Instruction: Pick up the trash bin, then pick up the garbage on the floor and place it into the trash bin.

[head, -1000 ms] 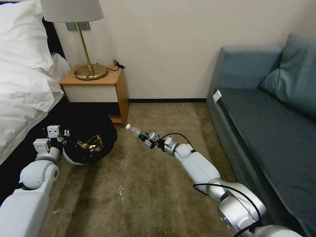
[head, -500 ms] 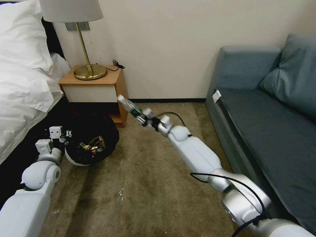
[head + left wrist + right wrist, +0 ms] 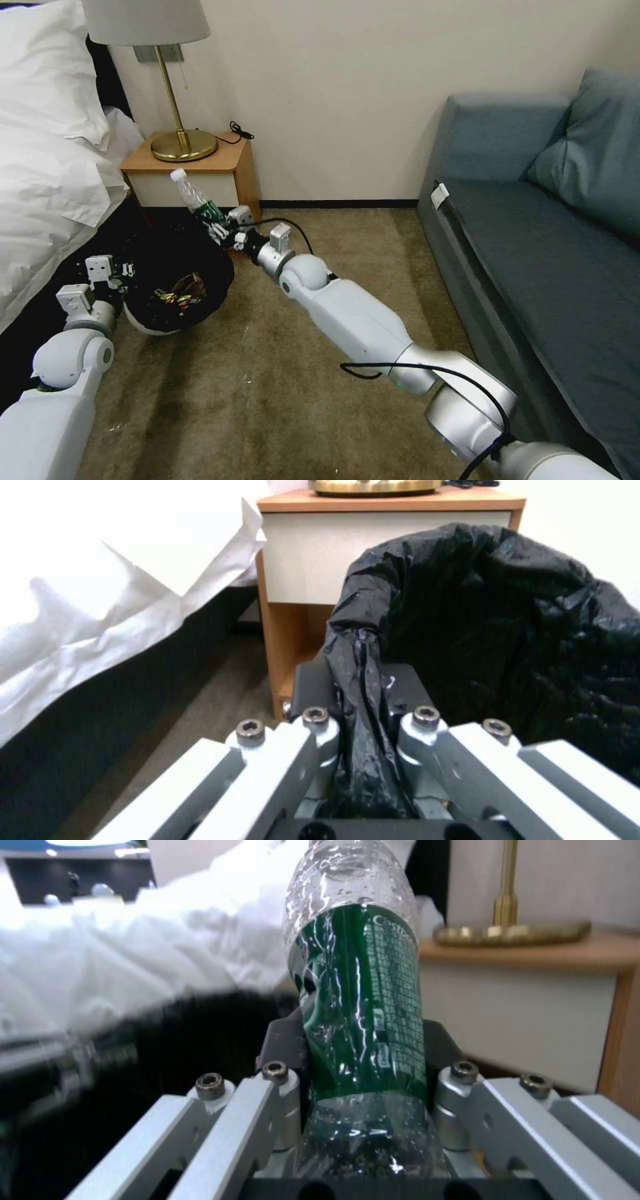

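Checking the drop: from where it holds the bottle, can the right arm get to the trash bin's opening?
Probably yes. The right gripper holds the bottle just beyond the trash bin rim; the left gripper clamps the left side, leaving the mouth free.

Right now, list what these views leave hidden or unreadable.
- Trash bin white wall: head view, mostly covered by the black liner.
- Wrappers inside the bin: head view, too small to tell apart or count.
- Bottle base: right wrist view, sunk in the right gripper; label text unreadable.
- Left gripper: left wrist view, liner fold hides whether it pinches the rim too.
- Floor behind the bin: blocked.
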Controlling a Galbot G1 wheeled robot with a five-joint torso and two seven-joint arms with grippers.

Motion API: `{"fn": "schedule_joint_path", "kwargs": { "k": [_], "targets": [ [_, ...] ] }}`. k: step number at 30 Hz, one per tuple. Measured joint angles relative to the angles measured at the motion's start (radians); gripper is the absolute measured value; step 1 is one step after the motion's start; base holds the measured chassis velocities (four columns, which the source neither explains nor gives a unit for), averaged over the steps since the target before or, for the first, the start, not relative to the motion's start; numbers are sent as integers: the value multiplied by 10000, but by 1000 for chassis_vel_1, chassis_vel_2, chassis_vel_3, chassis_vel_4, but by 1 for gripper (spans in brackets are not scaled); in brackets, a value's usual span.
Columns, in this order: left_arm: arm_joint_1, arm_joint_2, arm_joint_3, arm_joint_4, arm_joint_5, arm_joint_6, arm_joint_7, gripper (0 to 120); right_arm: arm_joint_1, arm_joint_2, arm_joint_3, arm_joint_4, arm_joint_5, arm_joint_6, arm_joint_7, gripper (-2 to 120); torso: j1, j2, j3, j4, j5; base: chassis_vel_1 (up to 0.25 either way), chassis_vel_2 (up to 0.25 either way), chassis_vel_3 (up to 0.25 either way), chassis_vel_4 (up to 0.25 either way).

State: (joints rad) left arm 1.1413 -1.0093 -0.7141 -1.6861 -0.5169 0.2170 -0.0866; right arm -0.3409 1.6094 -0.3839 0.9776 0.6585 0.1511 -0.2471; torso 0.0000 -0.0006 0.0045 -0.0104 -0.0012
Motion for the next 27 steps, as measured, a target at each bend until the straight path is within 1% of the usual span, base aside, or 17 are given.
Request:
{"fn": "schedule_joint_path", "kwargs": {
  "k": [3, 7, 16, 27],
  "targets": [
    [38, 48, -79, -31, -51, -11, -10, 5, -326, -4, -122, -196, -217, 37, 48, 23, 0, 0, 0, 1, 1, 0, 0, 0, 0],
    [42, 10, -83, -31, -49, -18, -6, 5, -619, -8, -280, -258, -341, 89, 135, 23, 0, 0, -1, 0, 1, 0, 0, 0, 0],
    [62, -163, -35, 16, 79, -63, 26, 5, -680, -10, -547, 45, -219, 78, 235, 23, 0, 0, 0, 0, 1, 0, 0, 0, 0],
    [-344, -406, 396, 254, 102, -116, -17, 5, -763, -11, -875, 305, 31, 88, 296, 23, 0, 0, 0, -1, 2, 0, 0, 0, 0]
  ]
}}
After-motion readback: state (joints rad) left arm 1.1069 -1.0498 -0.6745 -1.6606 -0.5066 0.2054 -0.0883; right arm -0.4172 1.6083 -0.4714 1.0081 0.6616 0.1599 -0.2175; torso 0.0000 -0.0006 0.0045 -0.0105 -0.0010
